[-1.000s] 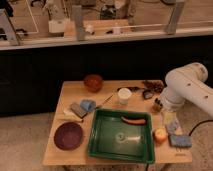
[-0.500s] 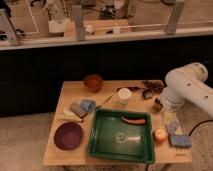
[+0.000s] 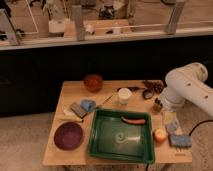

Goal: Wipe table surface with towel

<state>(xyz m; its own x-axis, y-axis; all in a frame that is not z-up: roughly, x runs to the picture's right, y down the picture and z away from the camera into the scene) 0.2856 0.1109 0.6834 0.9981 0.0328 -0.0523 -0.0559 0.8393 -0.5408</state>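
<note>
Nearby, towel (image 3: 172,125) flat on table surface (image 3: 74,93), just beside hand (image 3: 158,106)

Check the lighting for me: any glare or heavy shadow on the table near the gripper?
Camera view: the table surface is evenly, warmly lit, no glare; the panel behind it is nearly black; the gripper, well above the table's edge at picture right under the white arm, looks pale, and no shadow falls around it.
</note>
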